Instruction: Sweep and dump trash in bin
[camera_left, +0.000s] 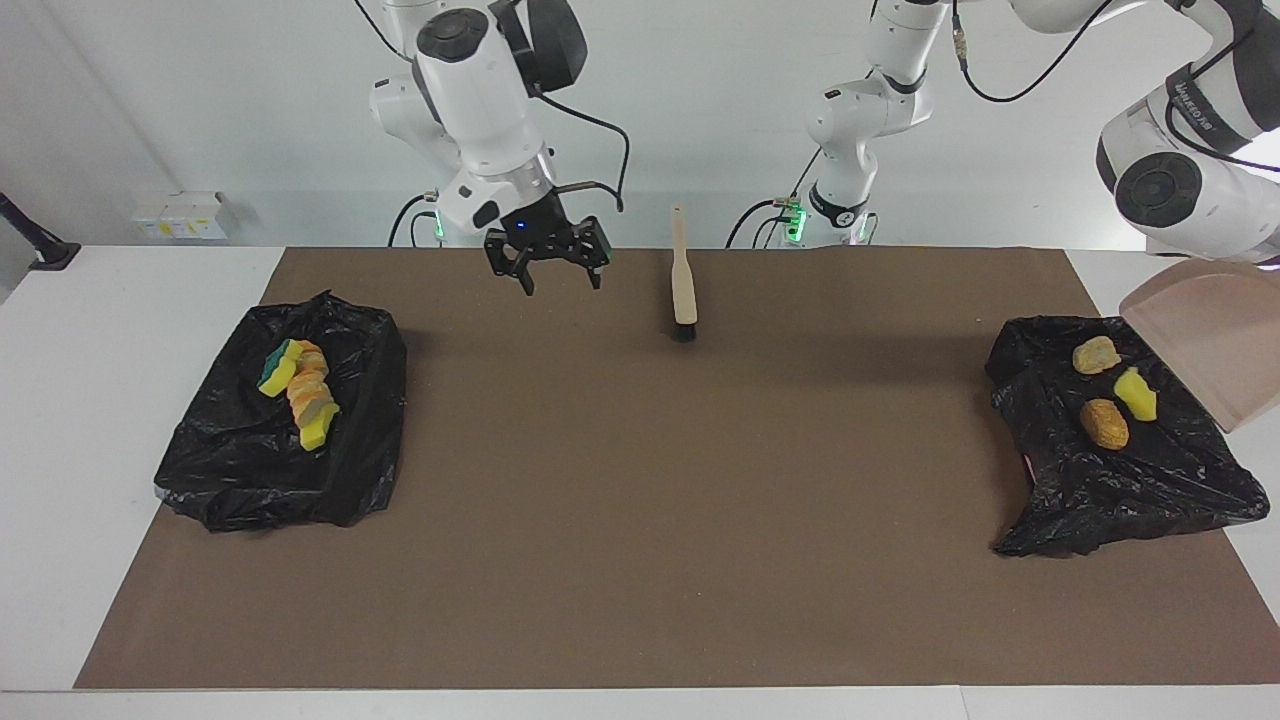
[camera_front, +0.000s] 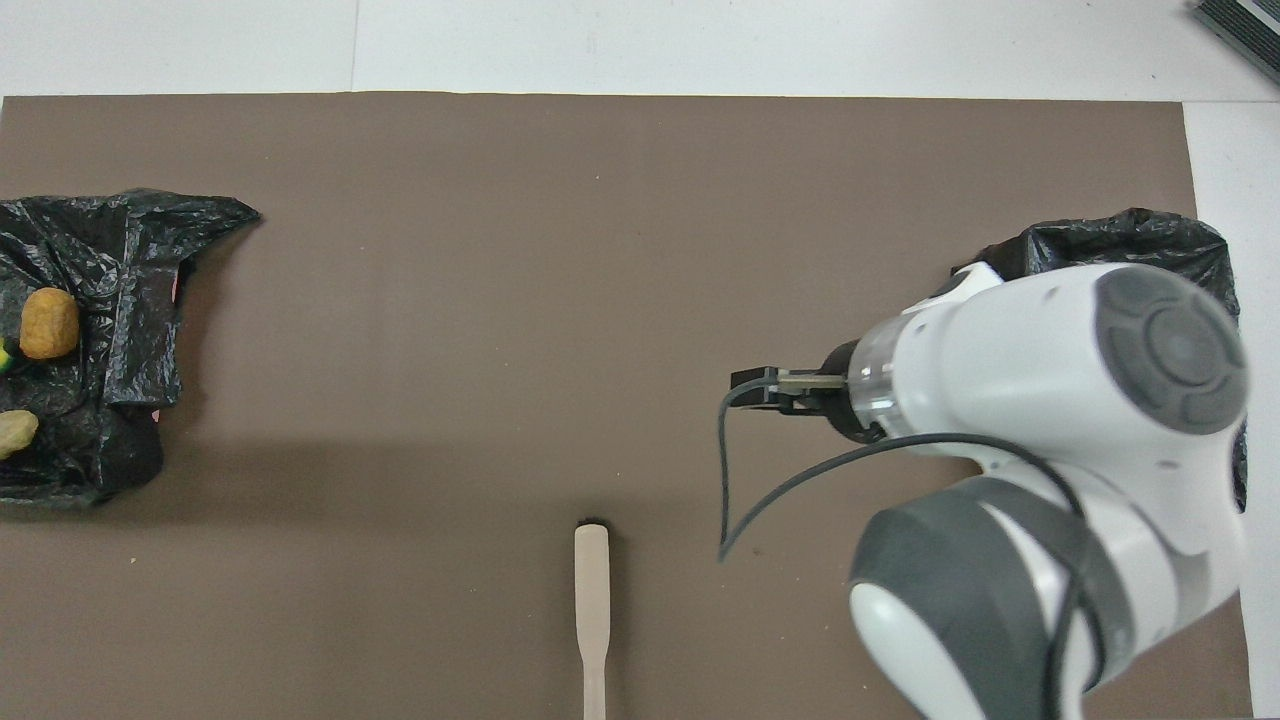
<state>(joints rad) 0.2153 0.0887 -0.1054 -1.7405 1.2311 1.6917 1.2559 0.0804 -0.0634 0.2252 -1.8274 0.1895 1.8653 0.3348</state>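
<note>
Facing view: white wall, brown mat (camera_left: 640, 520). The dustpan (camera_left: 1205, 340), tilted steeply, hangs over a black bag (camera_left: 1120, 470) holding the trash (camera_left: 1104, 423). Right gripper (camera_left: 546, 262) hovers spread, empty; left gripper hidden, clamped.

Overhead view: brush (camera_front: 592, 600) lies lengthwise, bristles away from the robots, well apart from the bag (camera_front: 90, 300).

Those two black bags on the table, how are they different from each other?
The bag at the right arm's end is boxy and holds a tight row of yellow-green sponge and orange-brown bread pieces. The bag at the left arm's end is slumped and crumpled, with three pieces lying apart, and a tilted dustpan hangs over it. Both are shiny black plastic on the brown mat.
</note>
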